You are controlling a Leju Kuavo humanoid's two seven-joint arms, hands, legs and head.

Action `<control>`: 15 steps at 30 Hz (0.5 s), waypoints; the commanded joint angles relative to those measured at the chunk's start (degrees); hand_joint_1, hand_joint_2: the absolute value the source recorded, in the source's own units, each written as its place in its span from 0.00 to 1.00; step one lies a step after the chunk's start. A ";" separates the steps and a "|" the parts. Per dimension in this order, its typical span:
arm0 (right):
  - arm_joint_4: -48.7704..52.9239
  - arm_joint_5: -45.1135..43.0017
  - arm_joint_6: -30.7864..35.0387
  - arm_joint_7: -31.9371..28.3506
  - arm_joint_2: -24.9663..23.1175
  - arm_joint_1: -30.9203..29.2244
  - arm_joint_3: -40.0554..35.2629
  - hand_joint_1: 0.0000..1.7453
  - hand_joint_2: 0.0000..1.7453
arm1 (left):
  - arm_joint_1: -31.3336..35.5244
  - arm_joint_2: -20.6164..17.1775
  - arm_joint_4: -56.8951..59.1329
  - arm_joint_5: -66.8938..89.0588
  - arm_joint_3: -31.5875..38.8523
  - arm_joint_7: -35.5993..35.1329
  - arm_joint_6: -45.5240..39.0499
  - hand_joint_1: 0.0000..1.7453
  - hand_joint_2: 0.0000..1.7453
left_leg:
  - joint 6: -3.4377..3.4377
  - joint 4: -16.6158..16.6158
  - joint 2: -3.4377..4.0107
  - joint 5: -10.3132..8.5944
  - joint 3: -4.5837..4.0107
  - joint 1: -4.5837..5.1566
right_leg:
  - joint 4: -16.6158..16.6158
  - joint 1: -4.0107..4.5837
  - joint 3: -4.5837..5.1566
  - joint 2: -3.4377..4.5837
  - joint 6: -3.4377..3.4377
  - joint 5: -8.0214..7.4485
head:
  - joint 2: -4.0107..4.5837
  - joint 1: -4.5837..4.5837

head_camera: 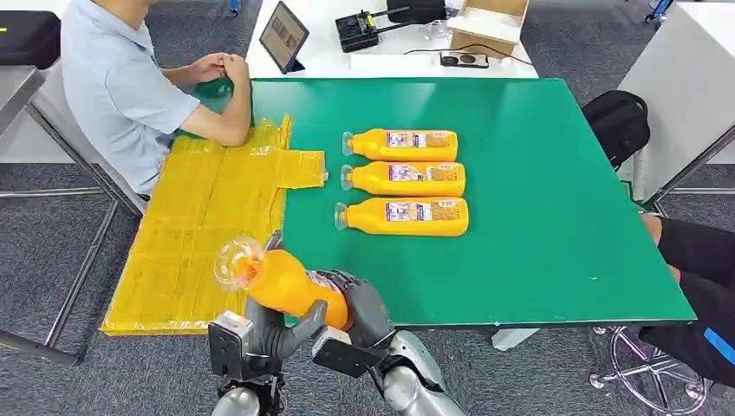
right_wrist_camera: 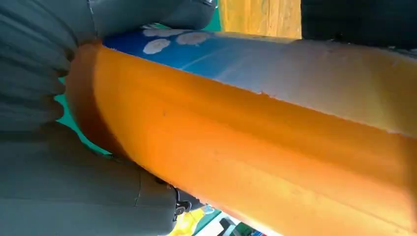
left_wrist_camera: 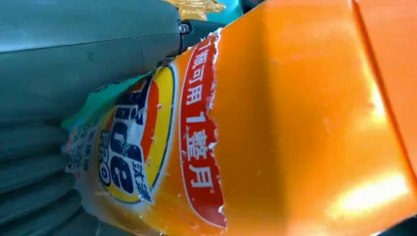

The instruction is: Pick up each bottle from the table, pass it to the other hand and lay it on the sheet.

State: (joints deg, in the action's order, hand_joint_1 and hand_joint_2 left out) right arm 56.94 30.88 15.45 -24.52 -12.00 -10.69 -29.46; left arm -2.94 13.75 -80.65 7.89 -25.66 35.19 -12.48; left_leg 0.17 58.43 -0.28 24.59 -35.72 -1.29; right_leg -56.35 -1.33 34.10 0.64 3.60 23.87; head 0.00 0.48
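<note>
- We see an orange bottle (head_camera: 279, 282) held up at the near edge of the green table (head_camera: 555, 217), between the two hands, its clear cap end tilted up and to the left, over the boundary between the table and the yellow sheet (head_camera: 204, 225).
- Our left hand (head_camera: 273, 334) grips the bottle from below, its thumb curled up against the orange body; our right hand (head_camera: 364, 308) is wrapped round the bottle's base end, so both hands hold it at once.
- In the left wrist view the bottle (left_wrist_camera: 275, 128) is glossy orange, with a torn label: a red band of white characters beside a yellow and dark blue roundel, the paper's edge ragged.
- In the right wrist view the bottle (right_wrist_camera: 255, 147) shows a long orange flank and a blue strip of label with pale flower shapes along it.
- Three more orange bottles lie on their sides in a neat row on the table, caps pointing left: the far bottle (head_camera: 401, 145), the middle bottle (head_camera: 406, 178) and the near bottle (head_camera: 404, 217), close together, each with a label on its upper side.
- The sheet covers the table's left part and hangs past its near left corner; no bottle lies on it.
- A person in a pale blue shirt (head_camera: 121, 87) sits at the far left, forearm resting on the sheet.
- A cardboard box (head_camera: 487, 24) stands on the white desk beyond; we cannot tell what is in it.
</note>
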 commanded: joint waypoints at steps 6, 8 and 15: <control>-2.68 1.02 -1.10 -0.03 1.02 -1.92 -2.48 0.77 1.00 | 2.41 0.78 3.64 -4.49 1.24 -1.77 3.42 1.00 1.00 | -0.09 -0.06 -0.01 0.07 0.27 0.02 | 0.06 0.03 -0.29 -0.09 -0.15 0.08 | 0.00 0.00; -2.68 1.02 -1.10 -0.03 1.02 -1.92 -2.48 0.77 1.00 | 2.41 0.78 3.64 -4.49 1.24 -1.77 3.42 1.00 1.00 | -0.08 -0.06 -0.02 0.05 0.22 0.02 | 0.05 0.02 -0.23 -0.08 -0.13 0.06 | 0.00 0.00; -2.65 0.96 -0.78 -0.15 1.11 -1.77 -2.42 0.11 1.00 | 2.27 0.67 3.17 -7.90 1.40 -2.54 6.65 1.00 1.00 | -0.12 -0.09 -0.01 0.09 0.38 0.02 | 0.08 0.04 -0.39 -0.11 -0.22 0.10 | 0.00 -0.02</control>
State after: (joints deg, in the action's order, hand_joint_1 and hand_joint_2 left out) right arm 56.92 31.36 14.73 -24.48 -11.93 -11.10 -29.44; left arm -2.76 14.19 -80.39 3.45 -24.44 34.05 -9.40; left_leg 0.17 58.43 -0.28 24.58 -35.72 -1.30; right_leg -56.36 -1.33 34.09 0.64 3.60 23.87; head 0.00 0.46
